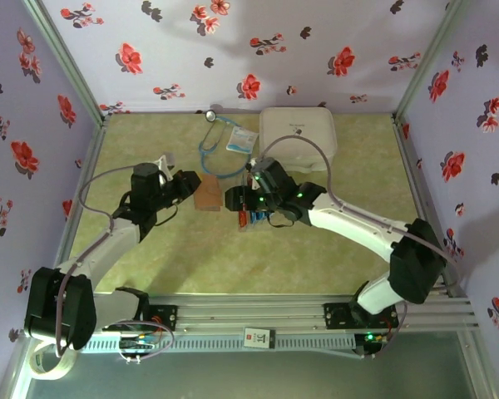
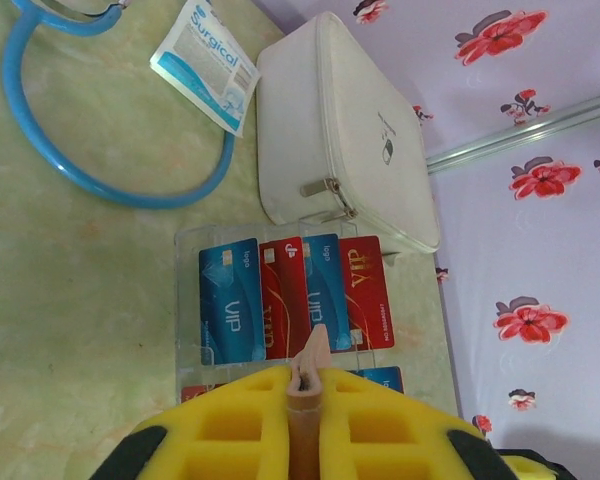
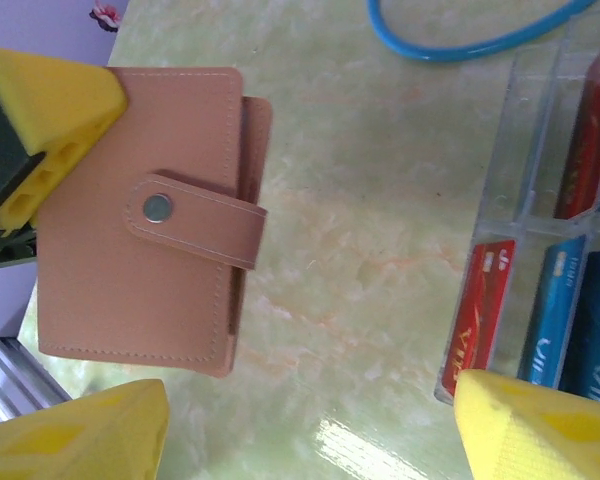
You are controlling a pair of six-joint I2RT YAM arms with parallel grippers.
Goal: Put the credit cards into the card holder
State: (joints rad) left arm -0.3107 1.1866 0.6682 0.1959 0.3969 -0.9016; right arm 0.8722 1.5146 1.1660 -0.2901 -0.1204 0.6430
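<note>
The tan-brown card holder (image 3: 140,215) hangs above the table with its snap strap fastened. My left gripper (image 2: 305,388) is shut on the card holder's (image 2: 315,355) edge, and one of its yellow fingers (image 3: 45,110) shows at the holder's far side. My right gripper (image 3: 310,430) stands open over bare table between the holder and a clear tray (image 3: 520,130). Several blue and red credit cards (image 2: 290,295) lie side by side in that tray (image 2: 185,300). From above, the left gripper (image 1: 187,184) meets the holder (image 1: 208,193) and the right gripper (image 1: 237,202) hangs just to its right.
A large white rounded case (image 2: 345,130) stands right behind the tray. A blue stethoscope (image 2: 80,160) and a white-and-blue surgical packet (image 2: 205,65) lie at the back left. Flowered walls close in the table on three sides.
</note>
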